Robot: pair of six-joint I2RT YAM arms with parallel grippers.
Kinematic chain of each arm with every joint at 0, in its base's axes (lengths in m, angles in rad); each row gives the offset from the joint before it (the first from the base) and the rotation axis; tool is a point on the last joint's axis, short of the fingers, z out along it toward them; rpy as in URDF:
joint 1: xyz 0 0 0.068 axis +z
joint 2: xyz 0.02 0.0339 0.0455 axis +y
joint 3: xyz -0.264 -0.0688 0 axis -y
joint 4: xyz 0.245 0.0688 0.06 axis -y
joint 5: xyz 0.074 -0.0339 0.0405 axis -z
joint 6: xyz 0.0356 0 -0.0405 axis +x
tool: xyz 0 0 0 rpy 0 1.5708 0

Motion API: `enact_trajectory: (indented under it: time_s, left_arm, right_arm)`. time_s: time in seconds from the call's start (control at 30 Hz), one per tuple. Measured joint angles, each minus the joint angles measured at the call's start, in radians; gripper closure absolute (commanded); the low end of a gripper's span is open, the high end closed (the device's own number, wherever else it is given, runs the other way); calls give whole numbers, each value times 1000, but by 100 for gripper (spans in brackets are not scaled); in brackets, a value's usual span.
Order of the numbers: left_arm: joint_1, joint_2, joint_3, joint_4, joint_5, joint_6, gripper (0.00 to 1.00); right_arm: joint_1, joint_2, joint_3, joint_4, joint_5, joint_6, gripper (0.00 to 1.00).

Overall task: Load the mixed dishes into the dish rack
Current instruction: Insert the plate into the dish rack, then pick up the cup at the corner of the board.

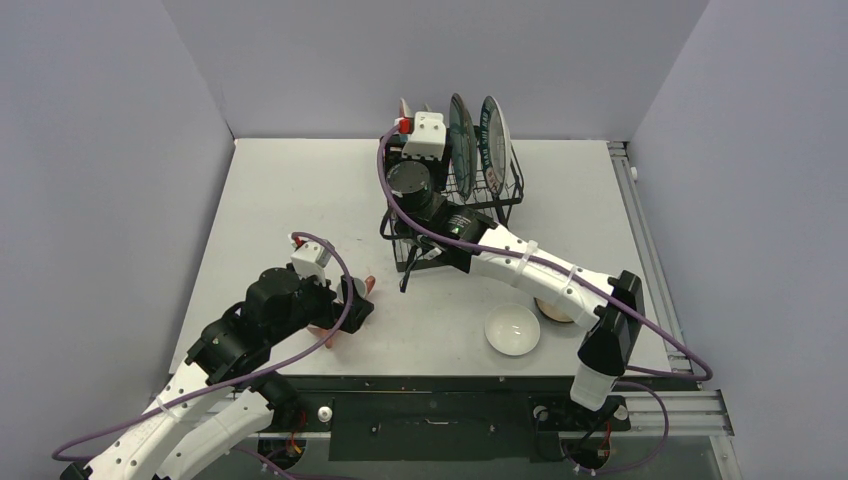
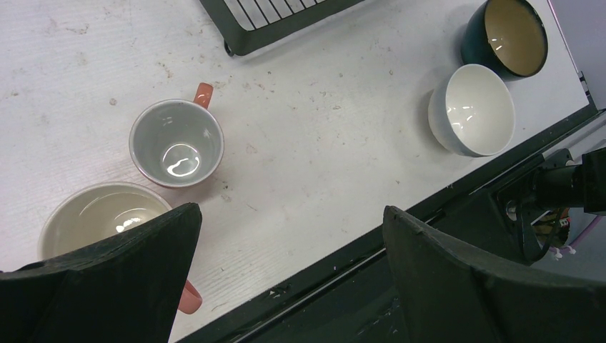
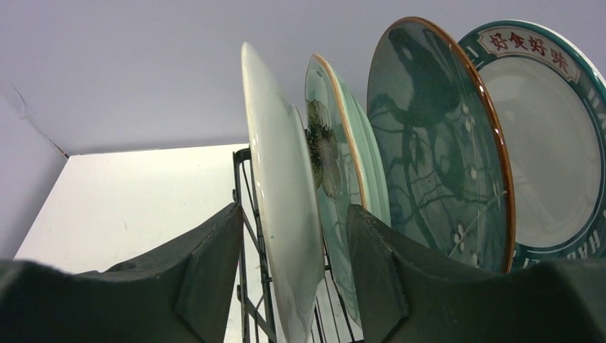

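Our right claw (image 3: 293, 214) stands open astride a pale plate (image 3: 282, 179), one finger on each side with a sliver of gap showing, so nothing is clamped. That plate stands on edge in the dish rack (image 3: 236, 179). Beside it, in turn, stand a flowered teal plate (image 3: 330, 143), a dark teal plate (image 3: 436, 143) with a brown rim, and a green-rimmed lettered plate (image 3: 550, 136), all upright. From above we see the rack at the far middle of the counter (image 1: 300, 200). Our left claw (image 2: 286, 279) hangs wide open over the counter's near left part, holding nothing. Below it two mugs sit upright on the counter. The first pink mug (image 2: 176, 146) is in plain sight, and the second pink mug (image 2: 100, 214) is partly hidden behind one finger. Well apart from them, toward the right and close to the counter's near edge, a white bowl (image 2: 472, 107) sits just beside a dark bowl (image 2: 507, 36) with a golden inside, both upright and outside the rack.
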State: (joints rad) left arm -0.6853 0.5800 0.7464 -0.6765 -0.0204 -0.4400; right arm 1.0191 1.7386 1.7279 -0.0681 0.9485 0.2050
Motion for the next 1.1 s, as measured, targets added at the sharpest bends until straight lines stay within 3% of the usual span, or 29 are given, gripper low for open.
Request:
enact_trajectory:
  time_s: [0.53, 1.1]
  left_arm:
    - [0, 0, 0, 0, 4, 0, 4]
    - [2, 2, 0, 0, 4, 0, 4]
  right_arm:
    - [5, -19, 27, -52, -23, 19, 48]
    - [2, -299, 19, -239, -137, 115, 47]
